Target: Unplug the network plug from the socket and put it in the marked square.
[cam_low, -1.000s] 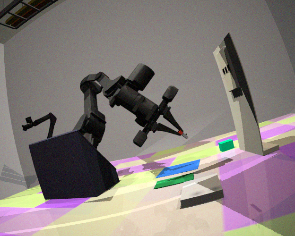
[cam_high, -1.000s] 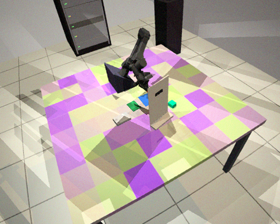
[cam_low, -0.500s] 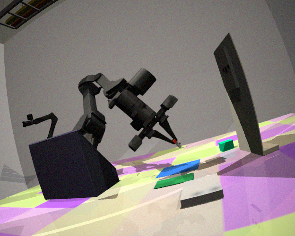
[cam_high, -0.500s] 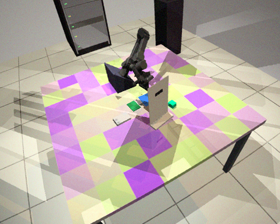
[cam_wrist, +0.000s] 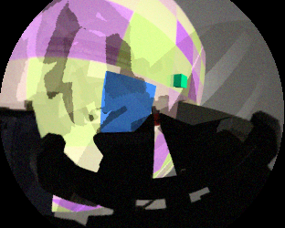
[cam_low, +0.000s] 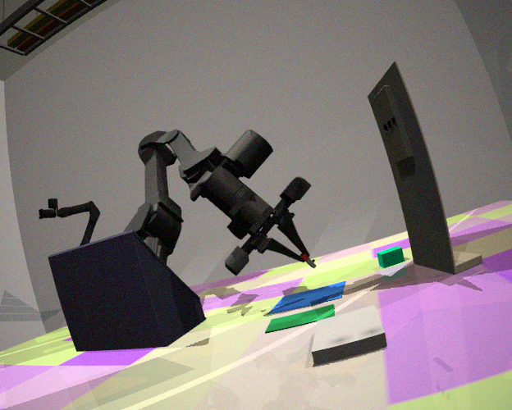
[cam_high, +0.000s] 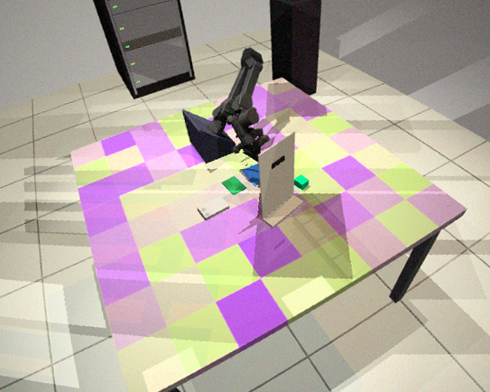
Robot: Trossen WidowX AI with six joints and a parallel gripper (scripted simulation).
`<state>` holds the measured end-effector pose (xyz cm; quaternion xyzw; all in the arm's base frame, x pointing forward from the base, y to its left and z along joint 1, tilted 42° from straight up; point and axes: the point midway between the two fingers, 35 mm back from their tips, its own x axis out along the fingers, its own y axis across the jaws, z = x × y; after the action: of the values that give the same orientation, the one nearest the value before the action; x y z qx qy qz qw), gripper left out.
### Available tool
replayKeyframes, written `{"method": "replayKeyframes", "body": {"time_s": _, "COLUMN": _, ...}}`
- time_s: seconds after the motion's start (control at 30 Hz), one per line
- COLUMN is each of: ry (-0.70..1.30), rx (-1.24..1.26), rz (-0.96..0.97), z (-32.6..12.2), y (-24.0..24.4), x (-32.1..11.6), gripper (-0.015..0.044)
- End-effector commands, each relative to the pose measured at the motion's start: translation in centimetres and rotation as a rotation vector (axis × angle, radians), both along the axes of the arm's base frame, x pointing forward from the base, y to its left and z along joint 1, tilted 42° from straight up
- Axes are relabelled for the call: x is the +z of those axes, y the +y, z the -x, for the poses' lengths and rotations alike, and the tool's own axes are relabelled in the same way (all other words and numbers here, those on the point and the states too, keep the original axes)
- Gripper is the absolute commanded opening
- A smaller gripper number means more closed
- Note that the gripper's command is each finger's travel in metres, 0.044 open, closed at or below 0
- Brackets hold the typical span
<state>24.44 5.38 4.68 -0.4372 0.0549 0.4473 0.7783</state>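
My gripper (cam_high: 251, 150) (cam_low: 304, 257) (cam_wrist: 155, 116) is shut on the plug and points down at a slant. The plug (cam_low: 310, 261) shows as a small red and grey piece at the fingertips, in the air above the table and clear of the panel. The upright panel (cam_high: 276, 192) (cam_low: 422, 209) (cam_wrist: 196, 113) stands beyond it, its socket opening (cam_low: 404, 166) empty. A blue square (cam_high: 250, 174) (cam_low: 309, 296) (cam_wrist: 128, 100) lies below and near the gripper. A smaller green square (cam_high: 234, 185) (cam_low: 301, 319) lies beside it. The plug's tab cannot be made out.
A green block (cam_high: 301, 182) (cam_low: 390, 257) (cam_wrist: 180, 80) sits near the panel's foot. A flat white box (cam_high: 213, 207) (cam_low: 348, 330) lies beyond the green square. A dark wedge-shaped block (cam_high: 205, 139) (cam_low: 115, 294) stands beside the arm's base.
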Motion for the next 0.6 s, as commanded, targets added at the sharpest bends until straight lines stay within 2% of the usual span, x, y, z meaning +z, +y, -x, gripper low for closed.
{"method": "replayKeyframes", "body": {"time_s": 0.0, "ry": 0.013, "rx": -0.004, "rz": -0.002, "z": 0.1, "y": 0.3, "x": -0.6, "gripper": 0.0000}}
{"method": "replayKeyframes", "body": {"time_s": 0.57, "ry": 0.014, "rx": -0.003, "rz": -0.001, "z": 0.0, "y": 1.2, "x": -1.7, "gripper": 0.0000}}
